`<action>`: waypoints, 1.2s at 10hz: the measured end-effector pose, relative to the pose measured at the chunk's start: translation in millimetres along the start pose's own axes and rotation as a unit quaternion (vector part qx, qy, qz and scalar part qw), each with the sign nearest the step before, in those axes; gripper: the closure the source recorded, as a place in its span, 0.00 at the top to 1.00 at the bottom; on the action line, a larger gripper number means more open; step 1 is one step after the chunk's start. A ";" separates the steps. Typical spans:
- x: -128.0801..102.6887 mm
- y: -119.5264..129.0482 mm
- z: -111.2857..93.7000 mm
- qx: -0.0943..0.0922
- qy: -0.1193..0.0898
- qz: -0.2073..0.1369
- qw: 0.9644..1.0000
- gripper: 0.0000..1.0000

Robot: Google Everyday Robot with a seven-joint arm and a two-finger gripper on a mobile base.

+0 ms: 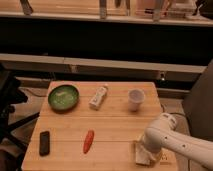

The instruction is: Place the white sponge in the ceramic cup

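Observation:
The white sponge (141, 156) lies flat near the front right corner of the wooden table (115, 125). My gripper (148, 148) hangs right over the sponge at the end of the white arm that comes in from the lower right. It is open and partly covers the sponge's far end. The ceramic cup (135, 98) stands upright near the table's back right, well behind the sponge and apart from the gripper.
A green bowl (63, 97) sits at the back left, with a white capped bottle (98, 96) lying beside it. An orange carrot (88, 141) lies in the front middle and a black block (44, 143) at the front left. A dark shelf runs behind the table.

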 end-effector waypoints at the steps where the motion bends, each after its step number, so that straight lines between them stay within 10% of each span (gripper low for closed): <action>1: -0.5 0.0 0.8 0.000 -0.001 -0.002 1.000 0.80; 12: -4.4 3.9 4.1 0.002 -0.011 -0.028 1.000 0.80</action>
